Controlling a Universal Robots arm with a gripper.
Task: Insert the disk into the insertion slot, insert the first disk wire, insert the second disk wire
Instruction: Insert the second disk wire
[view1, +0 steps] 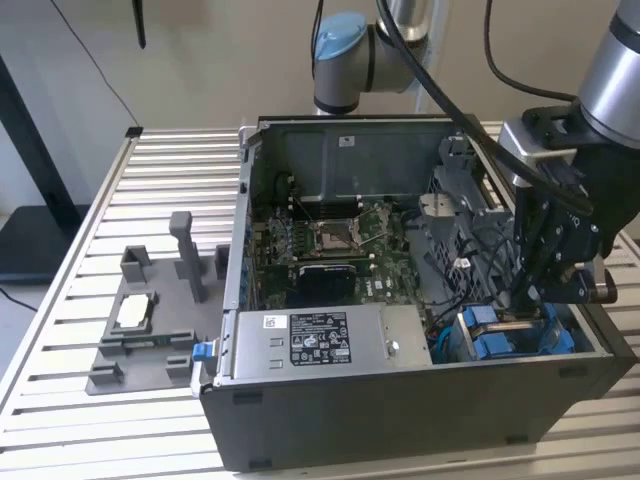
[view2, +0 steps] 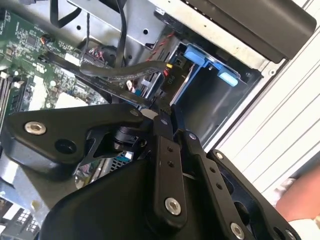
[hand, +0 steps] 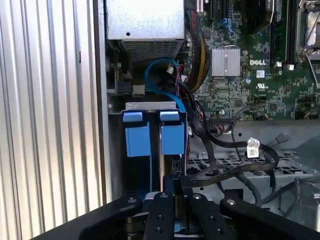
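i've got the gripper (view1: 530, 300) low in the case (view1: 400, 410), at the corner on the exterior view's right, over the cage (hand: 150, 105). the disk (hand: 172, 140) is in its slot (hand: 168, 167) there: its blue bracket stands upright in the bay, on the side nearer the board (view1: 330, 240). a second bracket (hand: 136, 140) stands just beside it in the next bay. in both wrist views the fingers (view2: 161, 145) are drawn narrow, almost together, and they look pinched on the black plug of a wire (view2: 172, 80). the plug's tip is close to the rear edge of the disk. i cannot tell whether it is seated or only touching. more black wires loop across the cage floor beside the gripper, and a blue one curls between the cage and the psu (view1: 310, 340). outside the case, a grey fixture (view1: 150, 340) on the slatted table (view1: 170, 170) carries a small chip (view1: 135, 312), well apart from the arm.
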